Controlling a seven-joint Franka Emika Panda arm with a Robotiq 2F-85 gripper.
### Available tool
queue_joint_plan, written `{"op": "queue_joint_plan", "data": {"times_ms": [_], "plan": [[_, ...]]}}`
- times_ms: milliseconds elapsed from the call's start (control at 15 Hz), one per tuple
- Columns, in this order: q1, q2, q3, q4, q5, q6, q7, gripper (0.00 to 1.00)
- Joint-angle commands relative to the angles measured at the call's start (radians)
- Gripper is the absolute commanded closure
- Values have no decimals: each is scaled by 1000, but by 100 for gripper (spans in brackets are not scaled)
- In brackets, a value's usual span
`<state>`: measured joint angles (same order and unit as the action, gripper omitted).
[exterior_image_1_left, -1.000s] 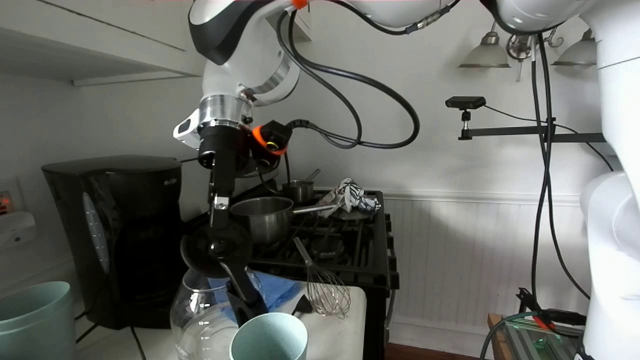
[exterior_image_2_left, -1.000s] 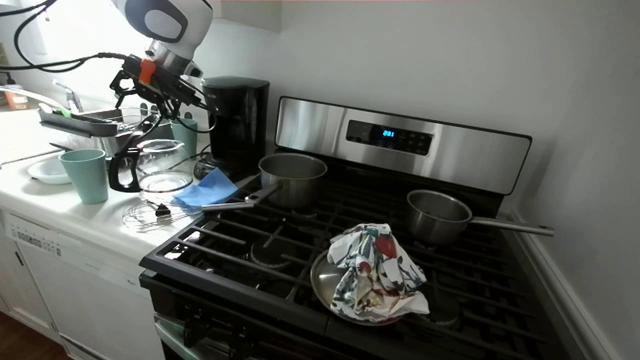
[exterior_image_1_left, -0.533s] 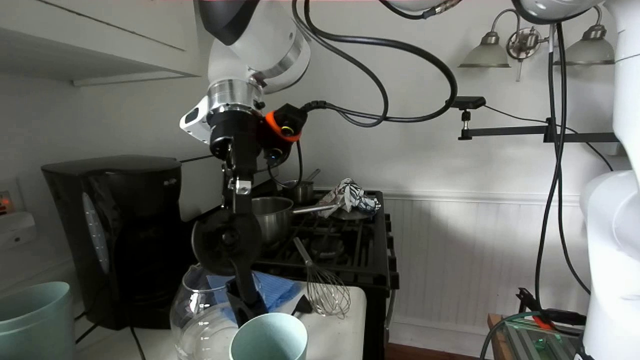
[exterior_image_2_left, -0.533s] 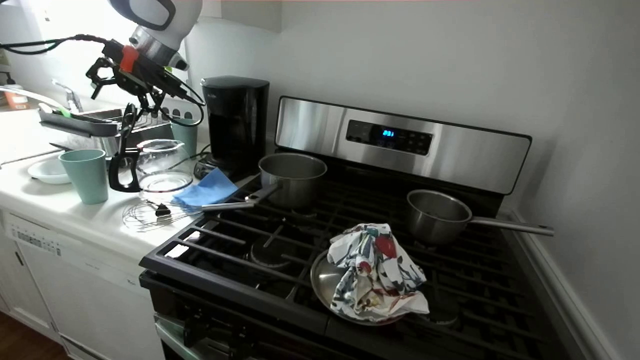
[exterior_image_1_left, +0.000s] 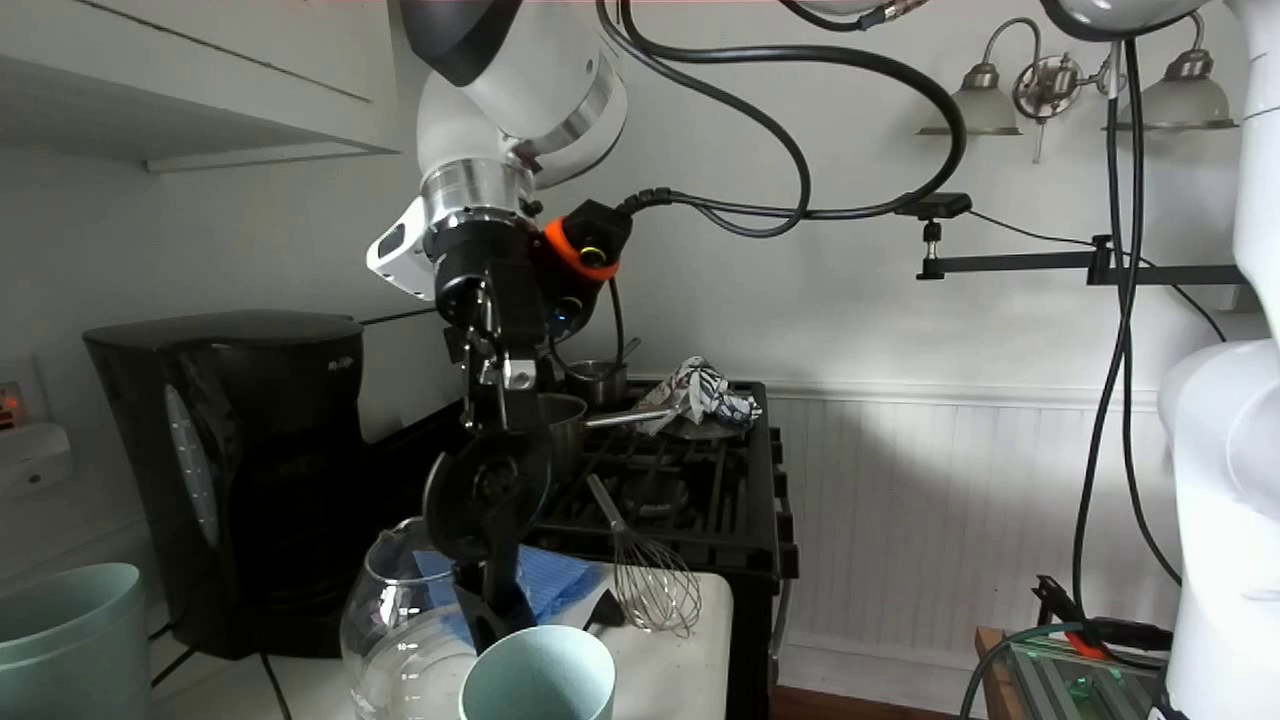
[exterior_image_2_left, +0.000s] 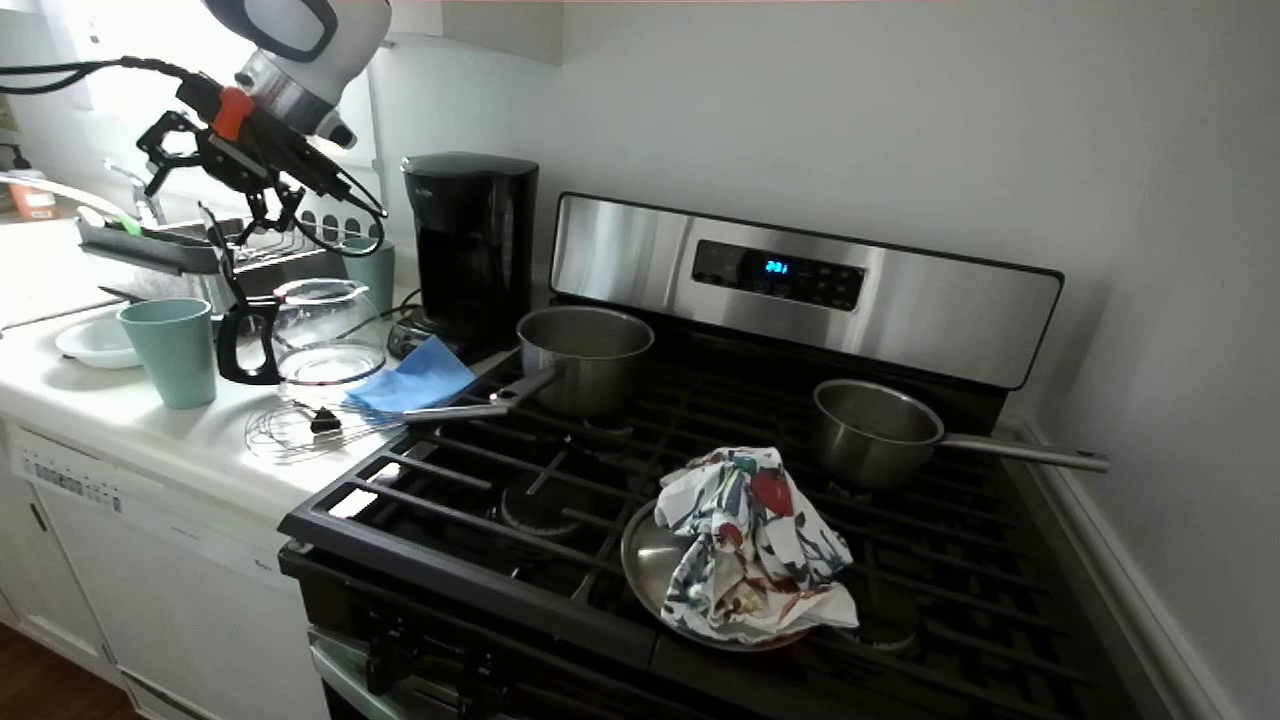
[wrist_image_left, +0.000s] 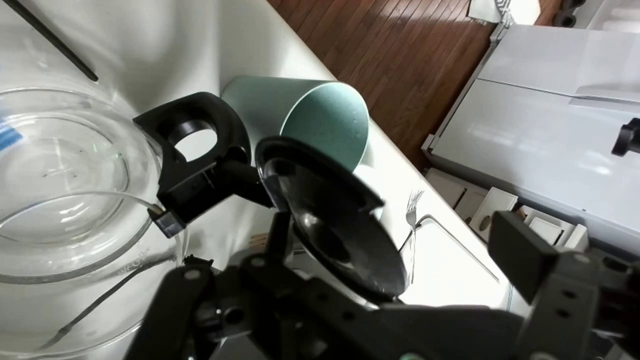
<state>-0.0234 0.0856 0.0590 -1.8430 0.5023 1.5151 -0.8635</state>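
A glass carafe (exterior_image_2_left: 330, 340) with a black handle (exterior_image_2_left: 243, 345) stands on the white counter. Its black round lid (exterior_image_1_left: 487, 495) is swung up on the hinge above the handle, nearly upright and leaning a little away from the glass in an exterior view. My gripper (exterior_image_2_left: 198, 212) is above the handle with its fingers wide apart. In the wrist view the lid (wrist_image_left: 345, 235) reaches into the gap of the open gripper (wrist_image_left: 400, 245), close to the left finger (wrist_image_left: 278, 237). Whether that finger touches the lid I cannot tell. Nothing is clamped.
A pale green cup (exterior_image_2_left: 172, 350) is right beside the handle; another cup (exterior_image_1_left: 65, 640) stands farther off. The black coffee maker (exterior_image_2_left: 470, 240), blue cloth (exterior_image_2_left: 420, 375), whisk (exterior_image_1_left: 655, 580) and dish rack (exterior_image_2_left: 150, 245) surround the carafe. A pot (exterior_image_2_left: 585, 365) sits on the stove.
The lid has swung from slanting over the carafe to nearly upright. My gripper has risen and moved away from the coffee maker, staying open. The carafe and cups have not moved.
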Motion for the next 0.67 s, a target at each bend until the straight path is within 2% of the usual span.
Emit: {"op": "queue_joint_plan", "data": {"times_ms": [0, 200, 600], "plan": [[16, -32, -3, -37, -2, -25, 25, 0], [21, -31, -5, -46, 0, -14, 33, 0], [14, -58, -23, -87, -10, 132, 109, 0]]}}
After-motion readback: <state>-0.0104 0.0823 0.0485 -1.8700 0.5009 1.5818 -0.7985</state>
